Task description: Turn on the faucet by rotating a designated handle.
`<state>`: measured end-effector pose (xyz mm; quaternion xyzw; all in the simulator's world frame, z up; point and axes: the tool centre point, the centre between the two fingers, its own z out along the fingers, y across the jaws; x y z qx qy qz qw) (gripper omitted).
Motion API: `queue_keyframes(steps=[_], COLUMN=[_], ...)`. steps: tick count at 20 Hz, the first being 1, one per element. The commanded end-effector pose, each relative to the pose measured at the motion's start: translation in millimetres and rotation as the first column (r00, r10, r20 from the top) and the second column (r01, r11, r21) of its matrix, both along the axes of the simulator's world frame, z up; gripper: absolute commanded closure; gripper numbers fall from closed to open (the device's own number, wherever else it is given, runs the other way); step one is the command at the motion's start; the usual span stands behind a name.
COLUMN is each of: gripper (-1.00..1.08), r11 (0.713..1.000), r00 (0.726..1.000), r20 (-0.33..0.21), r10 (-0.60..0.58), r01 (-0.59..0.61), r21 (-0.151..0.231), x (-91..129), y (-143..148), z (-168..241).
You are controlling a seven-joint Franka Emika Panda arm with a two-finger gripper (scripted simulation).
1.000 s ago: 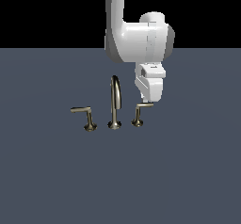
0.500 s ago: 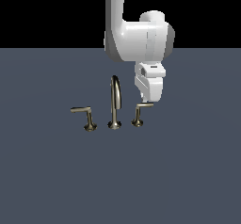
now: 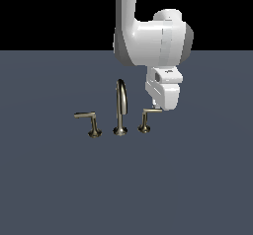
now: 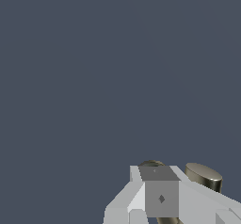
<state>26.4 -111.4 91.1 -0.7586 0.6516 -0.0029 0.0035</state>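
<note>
You see the gripper (image 3: 157,106) at the designated handle's (image 3: 147,112) arm tip; its opening you cannot tell.

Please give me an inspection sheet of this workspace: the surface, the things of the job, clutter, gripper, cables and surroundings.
Surface: flat slate-blue floor, bare around the faucet.
Job's things: small brass-grey metal faucet with a tall arched spout; short-armed brass-grey L-shaped lever handle on the exterior view's right of the spout; matching longer-armed lever handle on its left.
Clutter: nothing seen.
Gripper: white gripper at the free end of the short lever's arm; contact and opening cannot be told.
Cables: nothing seen.
Surroundings: black background above the floor.
</note>
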Motion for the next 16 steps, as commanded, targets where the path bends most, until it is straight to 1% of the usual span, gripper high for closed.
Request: queue_keyframes(steps=[1, 16], gripper=[1.08, 1.08], r11=[1.0, 1.0], r00=[1.0, 1.0], r20=[0.0, -0.009], r10=[0.0, -0.009], r01=[0.0, 0.009], r21=[0.0, -0.001], x=[-0.1, -52.0], y=[-0.2, -3.5], z=[0.1, -0.1])
